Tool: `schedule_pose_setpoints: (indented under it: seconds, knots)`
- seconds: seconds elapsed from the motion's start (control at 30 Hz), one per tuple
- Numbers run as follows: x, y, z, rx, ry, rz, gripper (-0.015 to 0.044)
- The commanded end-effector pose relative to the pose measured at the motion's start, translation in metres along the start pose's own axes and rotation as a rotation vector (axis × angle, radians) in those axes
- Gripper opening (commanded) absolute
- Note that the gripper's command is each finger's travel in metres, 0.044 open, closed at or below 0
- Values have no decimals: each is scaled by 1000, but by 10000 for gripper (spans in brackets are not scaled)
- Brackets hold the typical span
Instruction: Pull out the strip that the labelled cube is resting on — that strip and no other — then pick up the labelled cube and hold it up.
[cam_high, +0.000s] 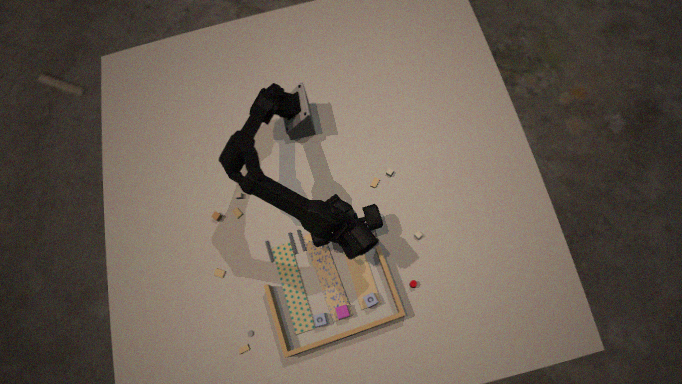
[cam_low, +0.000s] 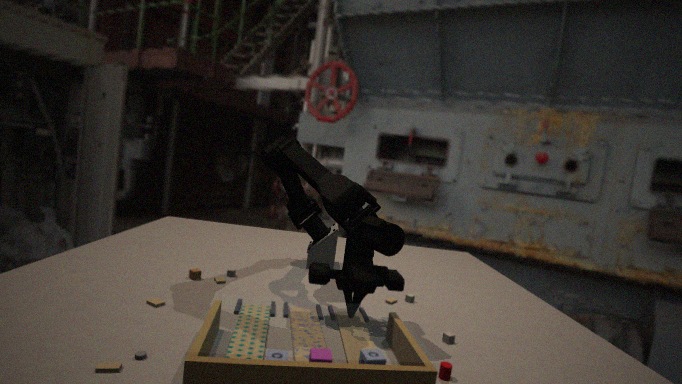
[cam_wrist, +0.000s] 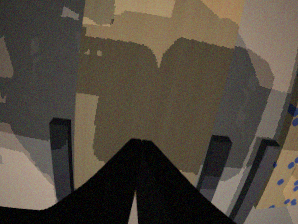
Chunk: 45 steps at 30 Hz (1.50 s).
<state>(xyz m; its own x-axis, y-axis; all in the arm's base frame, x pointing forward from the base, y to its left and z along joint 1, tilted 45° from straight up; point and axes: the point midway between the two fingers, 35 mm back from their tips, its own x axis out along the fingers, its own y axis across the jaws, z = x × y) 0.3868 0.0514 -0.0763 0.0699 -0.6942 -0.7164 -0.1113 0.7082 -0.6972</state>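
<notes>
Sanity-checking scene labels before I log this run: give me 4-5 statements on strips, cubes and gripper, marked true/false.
1. The gripper is shut with nothing in it. True.
2. The magenta cube sits at the end of the green-dotted strip. False: it is at the end of the blue-speckled strip.
3. Two cubes carry a ring-like mark. True.
4. The plain strip has no cube on it. False: a marked cube rests on its end.
5. The red cylinder stands outside the wooden frame. True.
</notes>
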Motion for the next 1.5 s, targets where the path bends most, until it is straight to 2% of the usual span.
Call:
schedule_pose_setpoints:
  seconds: [0.0, 1.47]
  knots:
    - [0, 0, 0, -7, -2, -4, 0]
    - [5, 0, 1, -7, -2, -4, 0]
